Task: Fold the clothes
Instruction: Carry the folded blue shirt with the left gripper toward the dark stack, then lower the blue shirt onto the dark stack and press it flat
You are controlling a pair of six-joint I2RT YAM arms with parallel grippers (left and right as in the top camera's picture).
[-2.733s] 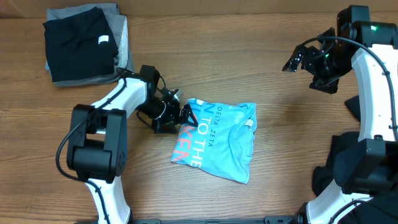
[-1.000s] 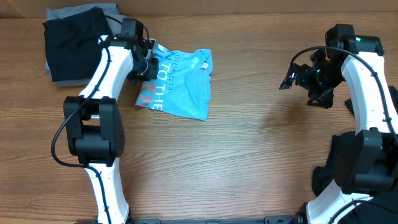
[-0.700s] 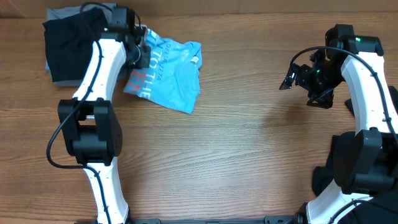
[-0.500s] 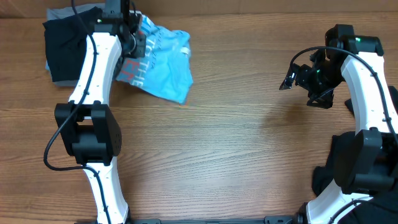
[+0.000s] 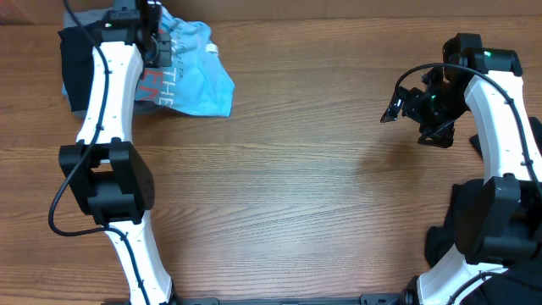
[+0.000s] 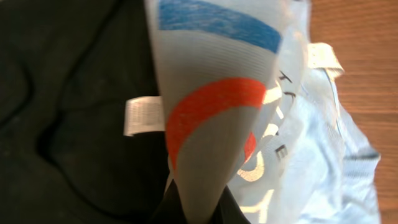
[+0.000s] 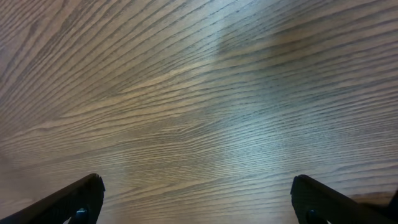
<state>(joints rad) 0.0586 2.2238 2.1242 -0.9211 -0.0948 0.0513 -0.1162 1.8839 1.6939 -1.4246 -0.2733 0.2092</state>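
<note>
Pinched by one edge in the closed left pincer (image 5: 159, 47) at eleven o'clock, the blue T-shirt (image 5: 199, 76) could be dropped crumpled across the black pile (image 5: 74, 68); the right pincer (image 5: 396, 102) is held open, empty.

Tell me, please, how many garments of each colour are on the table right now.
Light-blue T-shirt: 1
Black garments: 2
Grey garment: 1 (only an edge shows beneath a black one)
Total: 4
</note>
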